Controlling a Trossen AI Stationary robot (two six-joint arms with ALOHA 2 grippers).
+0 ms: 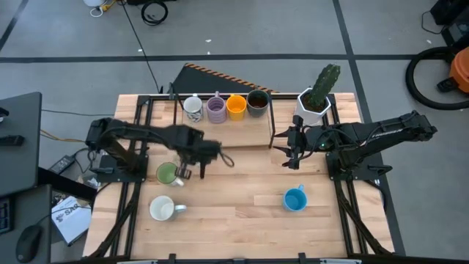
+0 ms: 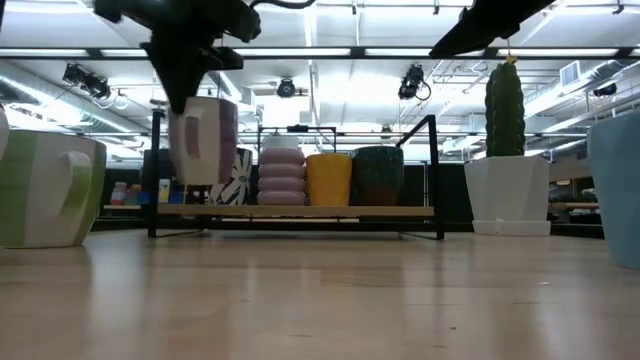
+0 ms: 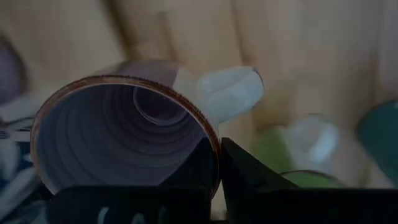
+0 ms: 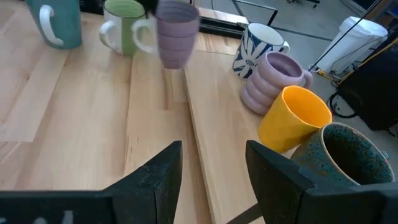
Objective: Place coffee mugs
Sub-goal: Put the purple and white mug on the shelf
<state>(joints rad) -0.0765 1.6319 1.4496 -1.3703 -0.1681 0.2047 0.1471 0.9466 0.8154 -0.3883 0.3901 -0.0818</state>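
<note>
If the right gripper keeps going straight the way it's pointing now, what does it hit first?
Probably nothing at first: the open right gripper points along bare shelf board, with the orange mug just to one side. Depth beyond that is unclear.

Eight mugs: two purple, two white, one orange, one dark, one green, one blue.

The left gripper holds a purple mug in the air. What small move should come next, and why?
Probably carry it toward the shelf. The left gripper grips the purple mug by its rim, lifted clear of the table; four mugs already stand in a row on the shelf.
</note>
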